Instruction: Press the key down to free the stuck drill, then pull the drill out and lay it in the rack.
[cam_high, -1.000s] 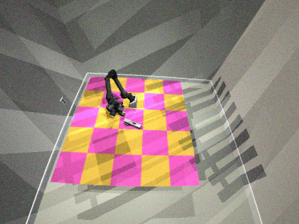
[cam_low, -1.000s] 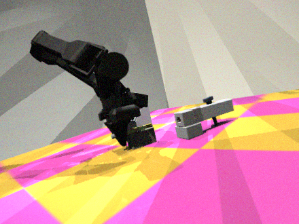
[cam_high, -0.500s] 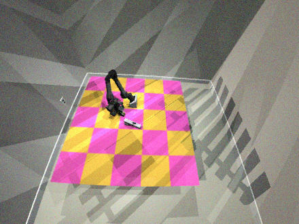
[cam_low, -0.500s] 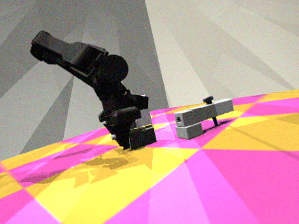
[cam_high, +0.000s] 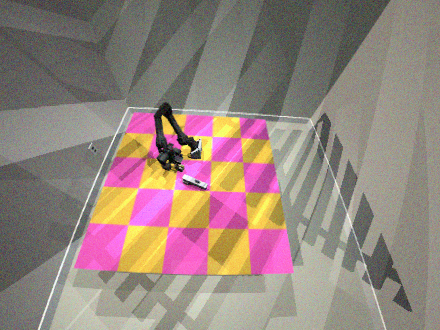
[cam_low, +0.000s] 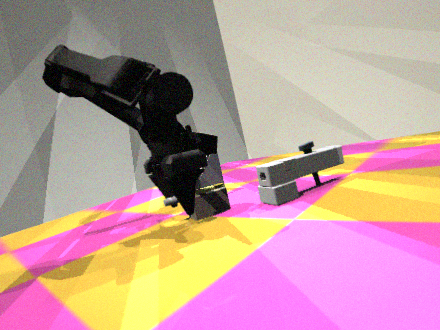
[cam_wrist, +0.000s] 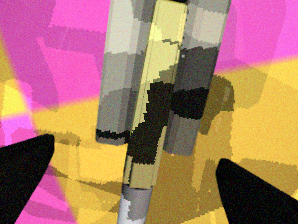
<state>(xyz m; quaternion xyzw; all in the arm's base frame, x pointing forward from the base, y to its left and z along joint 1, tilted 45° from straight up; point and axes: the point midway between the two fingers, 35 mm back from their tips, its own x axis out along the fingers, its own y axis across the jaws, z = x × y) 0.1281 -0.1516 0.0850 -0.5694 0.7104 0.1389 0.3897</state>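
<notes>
The drill, a yellow rod with a grey end, lies along the grey rack, between its two long walls. Its grey end sticks out past the rack in the wrist view. My gripper is open, its fingers wide apart on either side of the drill's near end and touching neither side of it. The holder, a light grey bar on a block foot, stands apart from the rack. Its end hole looks dark and empty. The black key sits on top, with a pin showing below the bar.
The black base of my arm stands behind the rack, with the folded arm raised over that side. All stand on a pink and yellow checkered mat. The holder is beside the rack, a short way off.
</notes>
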